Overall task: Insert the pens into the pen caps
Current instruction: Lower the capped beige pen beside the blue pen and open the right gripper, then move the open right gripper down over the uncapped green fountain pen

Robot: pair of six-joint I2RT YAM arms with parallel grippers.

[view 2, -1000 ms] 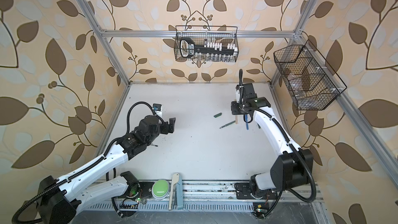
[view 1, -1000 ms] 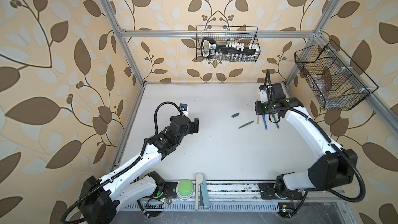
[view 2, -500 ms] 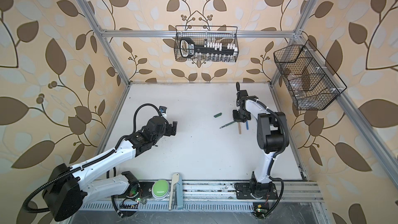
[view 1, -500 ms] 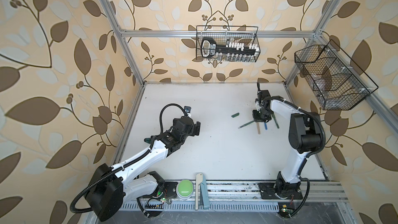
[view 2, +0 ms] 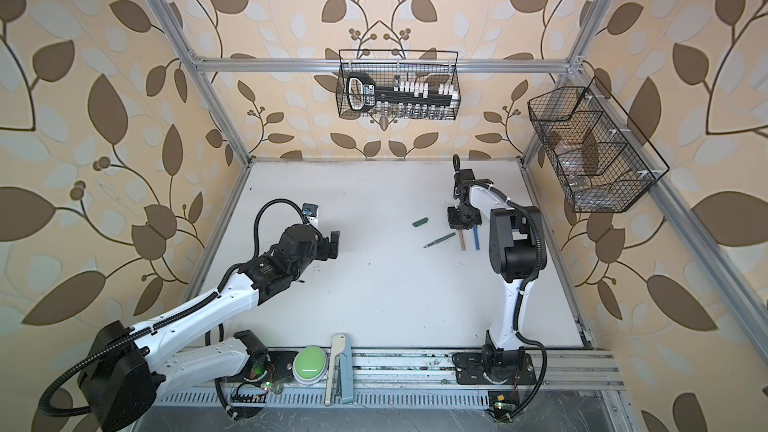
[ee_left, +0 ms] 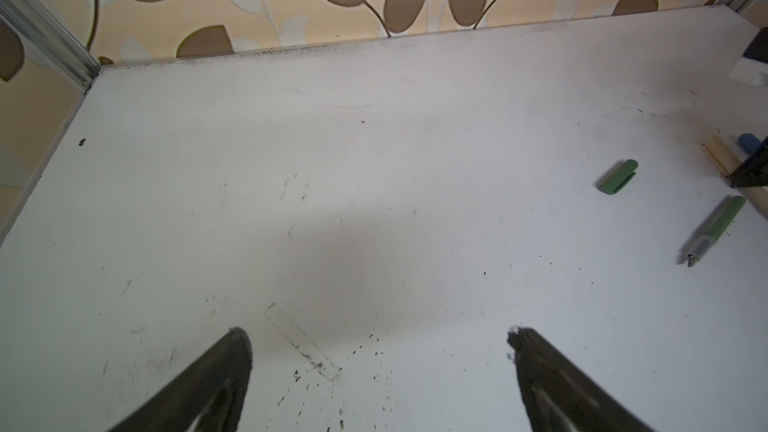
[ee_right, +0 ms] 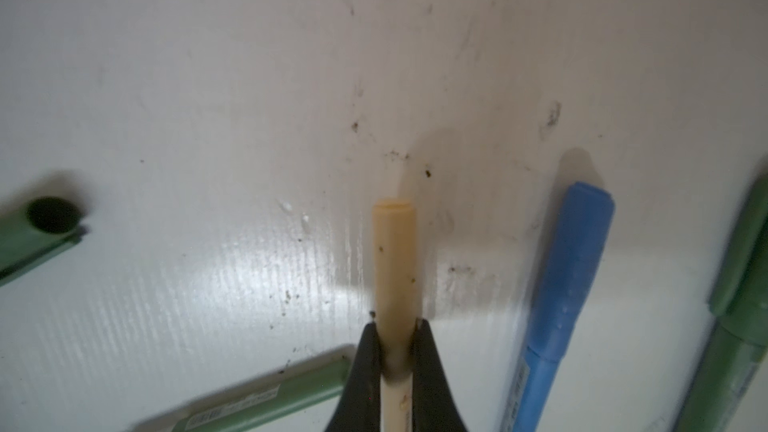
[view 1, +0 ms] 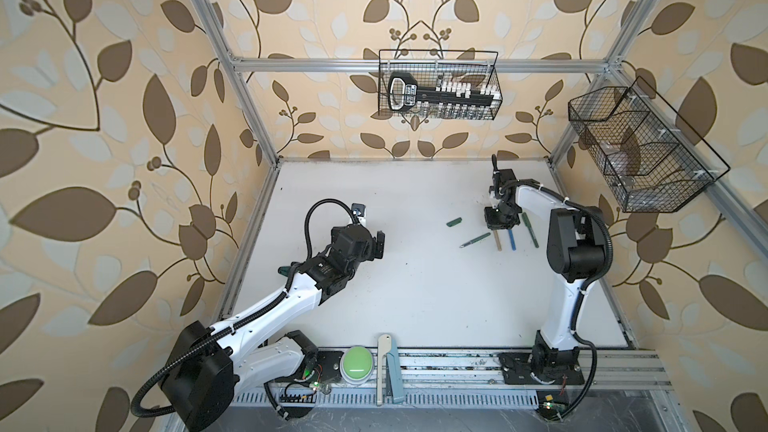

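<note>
Your right gripper (ee_right: 397, 326) is clenched on the tan pen (ee_right: 394, 251), at two o'clock on the table (view 1: 415, 305), with the blue pen (ee_right: 569, 276) just beside it. Your left gripper (ee_left: 378, 338) hangs released and holds nothing. A loose green cap (view 1: 454, 222) lies at ten o'clock from the uncapped green pen (view 1: 476, 239). The back-wall basket (view 1: 438, 51) holds a black tool (view 1: 440, 95) with white blocks.

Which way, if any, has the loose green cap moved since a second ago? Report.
No. In a top view the green cap lies at the same spot below the hanging wire basket as before.
</note>
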